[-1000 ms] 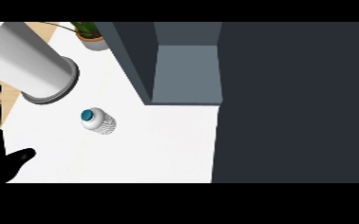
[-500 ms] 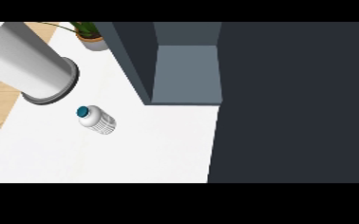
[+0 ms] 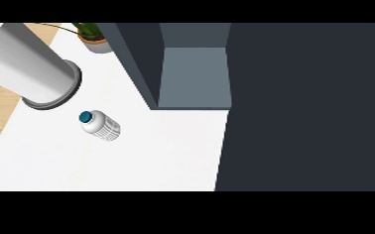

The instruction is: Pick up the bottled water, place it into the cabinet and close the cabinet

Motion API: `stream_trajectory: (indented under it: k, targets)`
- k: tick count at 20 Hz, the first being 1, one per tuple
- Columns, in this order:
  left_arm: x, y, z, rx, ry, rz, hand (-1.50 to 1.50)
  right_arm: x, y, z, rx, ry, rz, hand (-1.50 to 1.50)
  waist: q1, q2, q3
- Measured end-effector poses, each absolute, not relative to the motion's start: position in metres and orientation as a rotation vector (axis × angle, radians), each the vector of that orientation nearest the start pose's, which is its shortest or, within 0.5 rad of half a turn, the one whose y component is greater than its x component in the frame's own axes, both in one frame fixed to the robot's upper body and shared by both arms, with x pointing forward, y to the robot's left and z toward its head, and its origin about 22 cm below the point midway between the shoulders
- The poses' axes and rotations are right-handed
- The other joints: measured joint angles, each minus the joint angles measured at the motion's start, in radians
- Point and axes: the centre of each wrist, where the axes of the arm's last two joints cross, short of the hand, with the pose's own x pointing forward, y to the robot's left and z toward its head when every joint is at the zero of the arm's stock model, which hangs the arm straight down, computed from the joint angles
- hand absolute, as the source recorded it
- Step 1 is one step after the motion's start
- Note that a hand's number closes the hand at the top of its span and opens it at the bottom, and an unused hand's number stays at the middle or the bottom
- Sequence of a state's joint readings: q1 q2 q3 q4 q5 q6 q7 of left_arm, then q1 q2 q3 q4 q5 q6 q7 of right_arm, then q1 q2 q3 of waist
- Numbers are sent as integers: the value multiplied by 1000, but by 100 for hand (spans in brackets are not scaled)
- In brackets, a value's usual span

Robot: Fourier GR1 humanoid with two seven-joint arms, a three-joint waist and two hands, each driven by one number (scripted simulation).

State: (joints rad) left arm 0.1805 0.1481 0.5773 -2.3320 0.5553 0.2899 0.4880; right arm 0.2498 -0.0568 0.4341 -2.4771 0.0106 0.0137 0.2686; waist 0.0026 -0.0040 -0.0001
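the bottled water (image 3: 99, 125) is seen on the white counter (image 3: 147, 158), left of the open cabinet (image 3: 192, 77), teal cap toward the upper left. no hand is shown, so finger state cannot be told. a potted plant (image 3: 93, 37) is cut off at the top edge.

White counter top (image 3: 147, 158), strip of pale wood (image 3: 9, 106) along its left edge, potted green plant (image 3: 92, 35) at the far left corner, large grey cylinder (image 3: 33, 69) lying at left, broad dark panel (image 3: 300, 109) covering the right side
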Motion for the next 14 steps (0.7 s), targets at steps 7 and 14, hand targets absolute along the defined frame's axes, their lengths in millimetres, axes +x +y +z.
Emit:
stream_trajectory:
  k: [7,14]
  targets:
    - [118,349,163,169,-1729,712,-150,117,-175,162,355,-1942,185,-150,0,0,0]
    - [122,354,155,153,-1733,686,-150,113,-168,163,374,-1930,184,-150,-6,0,0]
